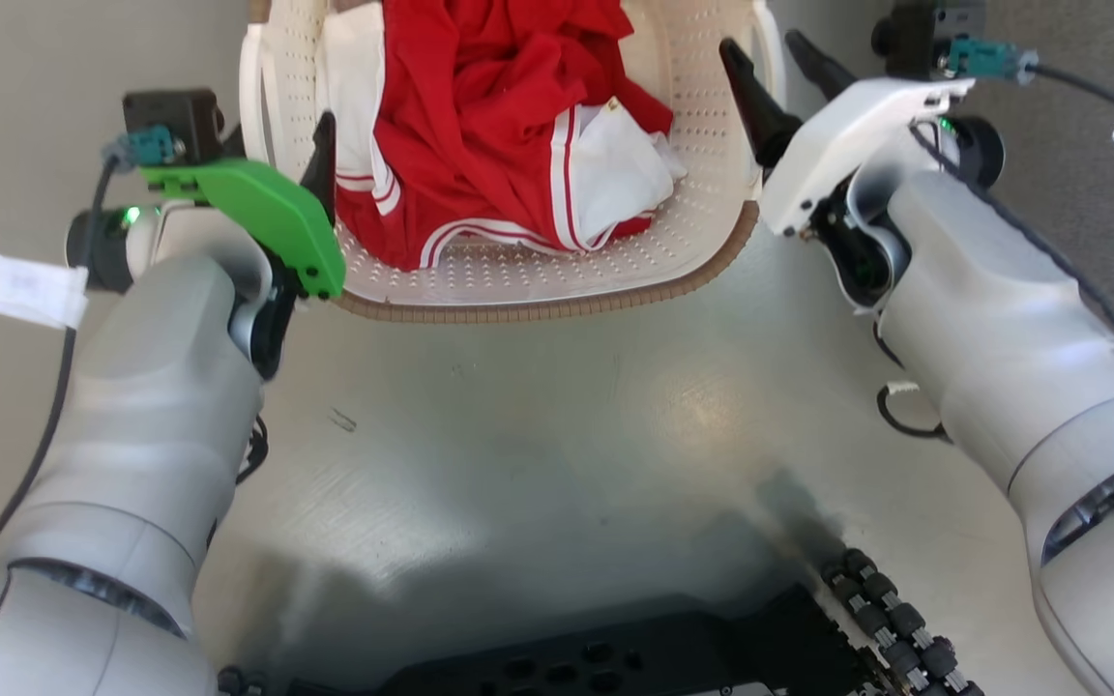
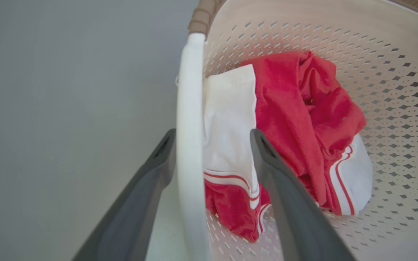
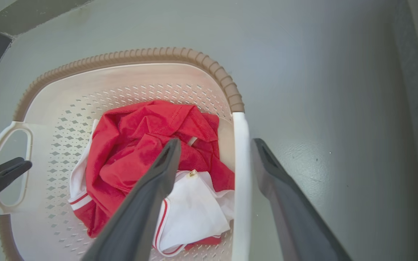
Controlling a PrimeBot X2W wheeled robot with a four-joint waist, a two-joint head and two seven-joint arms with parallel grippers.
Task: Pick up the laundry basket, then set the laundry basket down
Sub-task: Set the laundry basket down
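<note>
**Both handles straddled, nothing squeezed yet**

On my left, my left gripper (image 2: 213, 137) has its two dark fingers spread on either side of the left handle (image 2: 189, 127). The outer finger is just beside the bar, perhaps touching it. The inner one sits well apart from the bar, over the clothes. The handle is a smooth, rounded white plastic bar, glossy enough that it may be slippery under my matte grey pads.

In the middle, the laundry basket (image 1: 518, 280) stands on the pale, slightly shiny floor (image 1: 567, 435) straight ahead of me, between my forearms. Its cream walls are thin plastic with rows of small diamond holes and curve into rounded corners. A ribbed brown rim that looks woven runs round the top. Inside lies a crumpled heap of red and white clothes (image 1: 480, 126), a soft knit with striped trim. It is loose and light and fills only part of the basket.

On my right, the right handle (image 3: 241, 174) runs between the fingers of my right gripper (image 3: 216, 143). They are also spread wide, with the outer finger near the bar and the inner one over the laundry.

My judgement is that the reach is done, while the squeeze, the lift and the set-down are all to come. An open straddle like this would also fit a basket just let go, and I cannot rule that out.
</note>
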